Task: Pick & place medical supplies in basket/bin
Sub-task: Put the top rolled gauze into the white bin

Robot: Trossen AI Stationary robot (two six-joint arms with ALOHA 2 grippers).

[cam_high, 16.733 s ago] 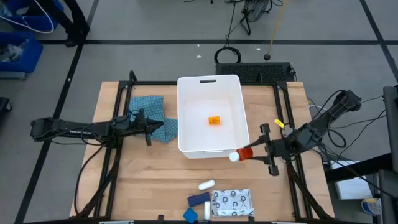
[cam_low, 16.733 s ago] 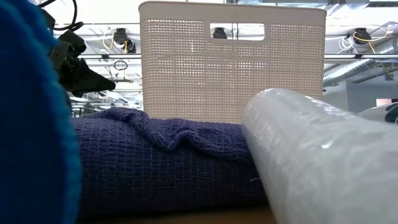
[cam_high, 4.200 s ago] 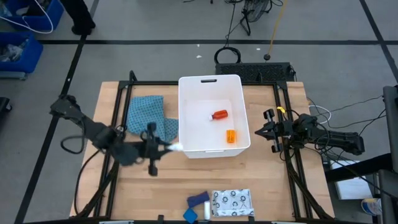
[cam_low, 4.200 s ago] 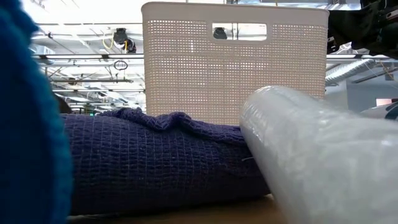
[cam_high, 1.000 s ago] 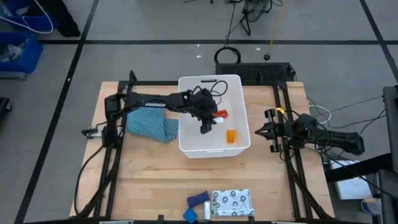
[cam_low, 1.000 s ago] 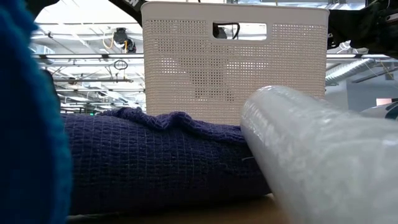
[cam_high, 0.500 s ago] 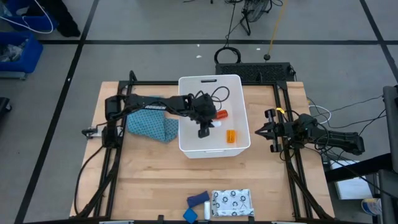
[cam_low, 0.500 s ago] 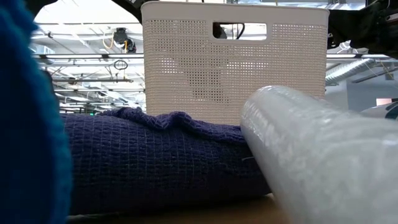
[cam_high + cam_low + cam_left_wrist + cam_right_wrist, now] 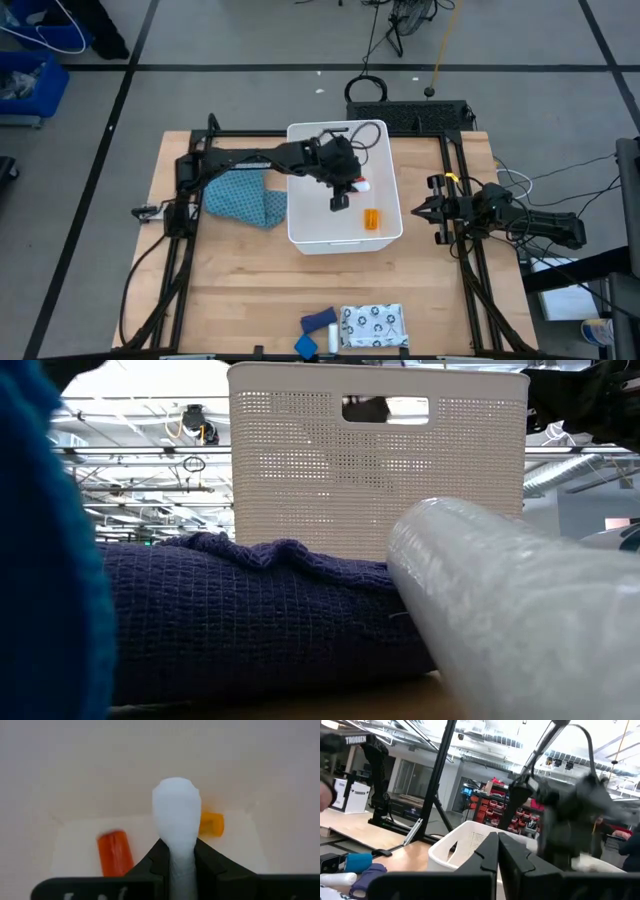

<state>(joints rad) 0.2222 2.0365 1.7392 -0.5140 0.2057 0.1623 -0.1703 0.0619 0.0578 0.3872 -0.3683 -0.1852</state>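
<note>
Wooden table (image 9: 240, 290) amid grey, black-taped floor (image 9: 250, 95).

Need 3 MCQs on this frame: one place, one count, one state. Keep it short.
1. Where is the left claw?
A. Over the cloth
B. Over the bin
C. At the table's near edge

2. How many orange or red bottles lie in the bin?
A. None
B. Two
C. Four

3. What is the left claw doing?
A. Open, empty
B. Shut on the white tube
C. Shut on a blue piece

Key:
1 B: in the high view the left claw hangs above the bin, well clear of the cloth.
2 B: the left wrist view shows the red bottle and the orange bottle on the bin floor.
3 B: the white tube stands clamped between its fingers.
</note>
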